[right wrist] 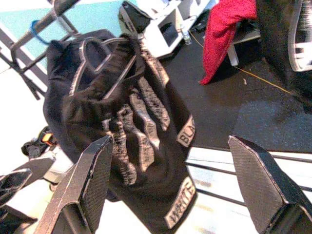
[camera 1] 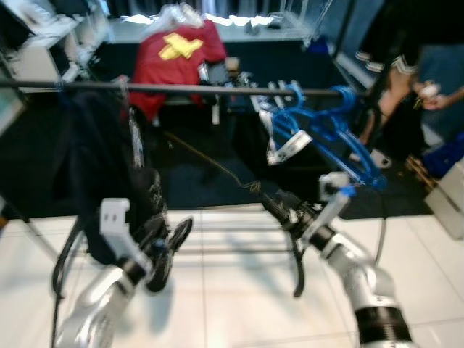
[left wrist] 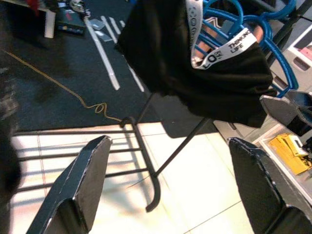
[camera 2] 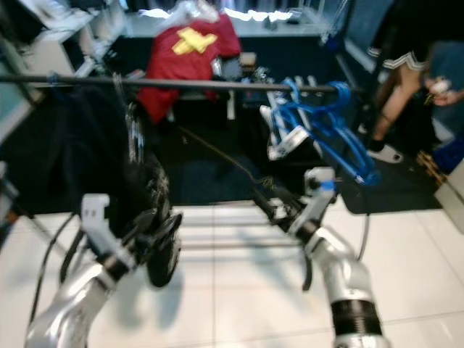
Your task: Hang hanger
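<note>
White tiles meet dark carpet under a clothes rail (camera 1: 217,89). Both the left gripper (left wrist: 170,190) and right gripper (right wrist: 170,190) are spread, holding nothing. A hanger (right wrist: 105,63) with a black garment (right wrist: 131,141) hangs there; light, floppy, best taken by its stiff hook.

A black clothes rail (camera 1: 217,89) runs left to right across the room. On its left part hangs a dark garment (camera 1: 98,167) with pale print; on its right part a bunch of blue hangers (camera 1: 326,127) hooks over the bar. The rack's base bars (camera 1: 225,230) rest on white floor tiles (camera 1: 239,304), with dark carpet (camera 1: 203,177) farther back.
</note>
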`<state>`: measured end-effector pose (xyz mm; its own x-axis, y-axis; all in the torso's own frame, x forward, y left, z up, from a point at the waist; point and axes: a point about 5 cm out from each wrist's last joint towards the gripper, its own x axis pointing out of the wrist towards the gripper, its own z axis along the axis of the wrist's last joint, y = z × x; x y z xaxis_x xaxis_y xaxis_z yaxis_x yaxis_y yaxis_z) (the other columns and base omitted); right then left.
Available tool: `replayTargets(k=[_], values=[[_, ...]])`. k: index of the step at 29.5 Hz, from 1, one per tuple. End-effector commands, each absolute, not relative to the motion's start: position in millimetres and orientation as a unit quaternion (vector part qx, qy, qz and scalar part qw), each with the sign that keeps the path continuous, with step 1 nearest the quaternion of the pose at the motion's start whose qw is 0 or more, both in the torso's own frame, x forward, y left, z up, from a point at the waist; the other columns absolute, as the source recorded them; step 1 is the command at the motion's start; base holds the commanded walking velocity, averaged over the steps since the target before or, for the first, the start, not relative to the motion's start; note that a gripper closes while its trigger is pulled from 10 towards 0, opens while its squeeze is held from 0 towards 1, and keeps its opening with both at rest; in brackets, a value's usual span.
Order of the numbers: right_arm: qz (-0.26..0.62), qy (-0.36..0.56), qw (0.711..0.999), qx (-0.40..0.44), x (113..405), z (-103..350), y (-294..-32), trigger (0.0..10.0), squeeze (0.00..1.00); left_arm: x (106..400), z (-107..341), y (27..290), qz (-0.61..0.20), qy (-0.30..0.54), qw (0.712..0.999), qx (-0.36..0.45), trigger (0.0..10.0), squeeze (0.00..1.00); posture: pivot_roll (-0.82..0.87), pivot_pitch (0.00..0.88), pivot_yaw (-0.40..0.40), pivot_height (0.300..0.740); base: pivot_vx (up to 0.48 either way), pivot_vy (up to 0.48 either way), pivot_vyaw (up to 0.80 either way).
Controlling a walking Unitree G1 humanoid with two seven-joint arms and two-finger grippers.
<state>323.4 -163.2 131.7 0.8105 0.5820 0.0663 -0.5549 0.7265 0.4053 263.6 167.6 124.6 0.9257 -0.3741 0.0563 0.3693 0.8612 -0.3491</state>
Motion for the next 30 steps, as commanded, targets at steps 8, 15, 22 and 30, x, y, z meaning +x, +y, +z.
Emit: replayTargets(k=[8,15,22,30], values=[[0.296,0.040,0.932,0.206,321.5,127.1,-170.4,10.0,0.00,260.8,126.3,165.9,-0.198,-0.008,0.964,-0.175,10.0,0.00,-0.09,0.083,-0.015,0.740,0.144,0.000,0.00],[0.288,0.006,0.940,0.184,325.6,141.6,-174.9,10.0,0.00,261.2,125.8,169.0,-0.180,-0.013,0.967,-0.180,10.0,0.00,-0.08,0.075,-0.016,0.740,0.442,0.000,0.00],[0.303,-0.094,0.944,0.092,346.0,217.7,-184.0,10.0,0.00,261.8,125.2,168.8,-0.184,-0.018,0.965,-0.185,10.0,0.00,-0.09,0.067,-0.011,0.740,0.000,0.000,0.00],[0.280,-0.075,0.957,0.011,364.5,222.0,-185.0,10.0,0.00,262.3,124.9,167.3,-0.184,-0.019,0.965,-0.187,10.0,0.00,-0.08,0.063,-0.013,0.740,0.000,0.000,0.00]])
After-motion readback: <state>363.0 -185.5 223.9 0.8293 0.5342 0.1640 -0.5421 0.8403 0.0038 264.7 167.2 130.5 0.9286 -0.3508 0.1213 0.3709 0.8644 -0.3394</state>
